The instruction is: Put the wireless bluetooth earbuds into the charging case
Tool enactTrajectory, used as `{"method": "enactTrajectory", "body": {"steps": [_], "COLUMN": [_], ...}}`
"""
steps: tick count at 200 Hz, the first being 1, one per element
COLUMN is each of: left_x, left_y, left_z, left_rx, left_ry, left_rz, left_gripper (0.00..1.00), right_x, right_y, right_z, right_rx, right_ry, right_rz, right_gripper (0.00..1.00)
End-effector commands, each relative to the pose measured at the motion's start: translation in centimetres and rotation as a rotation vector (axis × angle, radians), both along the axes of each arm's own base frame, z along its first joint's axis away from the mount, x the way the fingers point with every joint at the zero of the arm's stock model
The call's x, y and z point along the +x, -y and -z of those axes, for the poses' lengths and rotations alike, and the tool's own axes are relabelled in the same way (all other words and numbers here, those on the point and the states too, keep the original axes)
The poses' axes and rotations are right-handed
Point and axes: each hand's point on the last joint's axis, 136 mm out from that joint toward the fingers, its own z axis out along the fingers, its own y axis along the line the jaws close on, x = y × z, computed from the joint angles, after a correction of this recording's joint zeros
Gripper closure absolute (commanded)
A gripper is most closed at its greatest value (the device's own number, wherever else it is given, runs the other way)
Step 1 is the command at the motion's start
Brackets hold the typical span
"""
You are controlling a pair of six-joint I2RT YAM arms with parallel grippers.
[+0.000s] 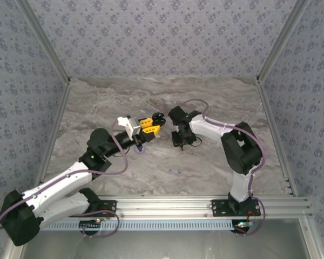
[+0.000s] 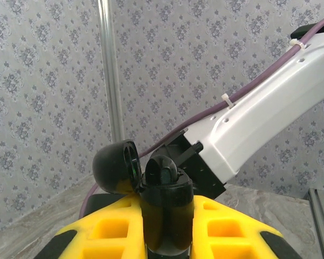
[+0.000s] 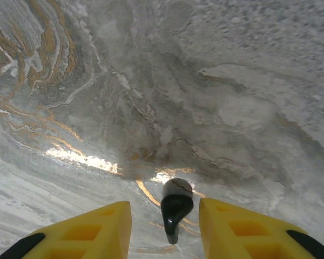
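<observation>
My left gripper (image 2: 166,226) is shut on a black charging case (image 2: 167,213) and holds it upright above the table. The case's lid (image 2: 114,166) hangs open to the left, and a black earbud (image 2: 165,174) sits in its top. In the top view, the left gripper (image 1: 150,125) and the case (image 1: 158,116) are at mid-table. My right gripper (image 1: 179,140) points down just right of them. A second black earbud (image 3: 176,208) lies on the marble between the right gripper's (image 3: 164,229) yellow fingers (image 3: 235,229), with a gap on each side.
A lilac round thing (image 1: 140,150) lies under the left arm's forearm, and two tiny lilac pieces (image 1: 175,172) lie nearer the front rail. The right arm's white link (image 2: 259,108) stands close behind the held case. Patterned walls enclose the marble table (image 1: 108,102).
</observation>
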Motion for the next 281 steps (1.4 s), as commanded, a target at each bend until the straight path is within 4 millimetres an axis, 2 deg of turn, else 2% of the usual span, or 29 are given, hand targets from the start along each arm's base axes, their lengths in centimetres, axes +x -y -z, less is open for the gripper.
{"method": "enactTrajectory", "body": {"steps": [1, 124, 147, 167, 199, 226, 255, 281], "left_x": [-0.6, -0.3, -0.3, -0.2, -0.2, 0.2, 0.9, 1.5], "left_y": [-0.4, -0.3, -0.4, -0.3, -0.3, 0.0, 0.6, 1.3], "left_z": [-2.7, -2.5, -2.6, -2.6, -2.3, -1.5, -0.1, 0.7], "left_rx": [-0.044, -0.037, -0.038, -0.037, -0.031, -0.006, 0.024, 0.029], "left_ry": [0.056, 0.042, 0.044, 0.044, 0.04, 0.023, -0.007, -0.025], "left_rz": [-0.003, -0.011, -0.011, -0.012, -0.013, -0.019, -0.02, -0.016], "left_gripper": [1.0, 1.0, 1.0, 1.0, 1.0, 1.0, 1.0, 1.0], "right_x": [0.3, -1.4, -1.1, -0.6, 0.3, 0.7, 0.4, -0.9], "right_y": [0.3, 0.5, 0.3, 0.2, 0.4, 1.5, 2.4, 2.5], "right_z": [0.3, 2.8, 2.7, 1.6, -2.2, -7.5, -15.7, -23.5], "right_rx": [-0.042, -0.078, -0.065, -0.054, -0.004, 0.052, 0.205, 0.397], "right_ry": [-0.005, -0.094, -0.079, -0.047, 0.047, 0.16, 0.33, 0.491], "right_rz": [-0.011, -0.04, -0.038, -0.036, -0.014, 0.043, 0.118, 0.142], "right_gripper": [0.6, 0.68, 0.72, 0.76, 0.78, 0.78, 0.79, 0.79]}}
